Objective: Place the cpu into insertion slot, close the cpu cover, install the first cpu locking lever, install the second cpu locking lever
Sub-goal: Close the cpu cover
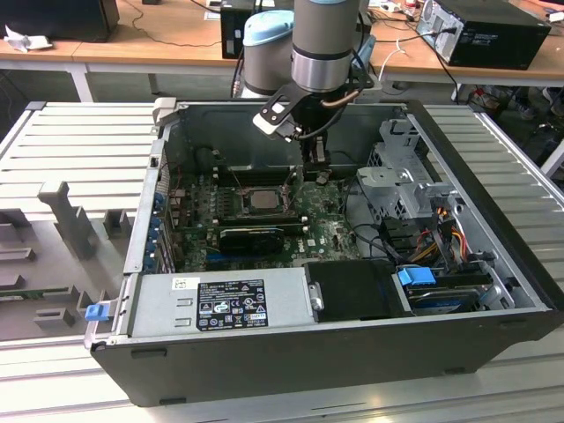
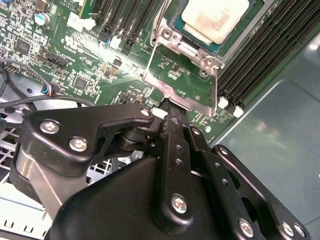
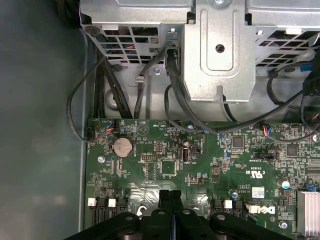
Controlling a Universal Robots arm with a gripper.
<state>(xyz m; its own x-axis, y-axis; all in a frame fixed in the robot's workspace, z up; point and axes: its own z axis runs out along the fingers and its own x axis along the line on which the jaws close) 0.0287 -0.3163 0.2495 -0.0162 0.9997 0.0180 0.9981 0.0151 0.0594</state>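
The main risk is at the cpu [image 2: 215, 20]. If it sits even slightly crooked in the insertion slot [image 2: 167, 34], a cover pressed down over it could force a corner into the contacts beneath and bend them. The chip lies inside the slot with its pale silver top facing up. A faint reddish smear marks the middle, and a dark border of socket shows around its edge. From here it looks flat and square to the frame. In the exterior view it sits just left of the frame's centre.

The metal cpu cover [image 2: 192, 102] seems to be swung up off the chip, with green board visible through its window, though the angle makes that hard to confirm. The gripper [image 2: 167, 112] has its jaws together with nothing between them, and its tip is at the cover's free lip. Touching and just short of touching look alike from this angle. A closed tip on a thin, sprung edge could skid off and hit the motherboard [image 3: 165, 165], where small components and connectors crowd close. It could also catch the long black memory slots [image 2: 260, 55] beside the socket.

Further out, loose black cables [image 3: 80, 115] hang from the metal drive cage [image 3: 220, 50] near the arm's wrist, and a wide swing could snag them.
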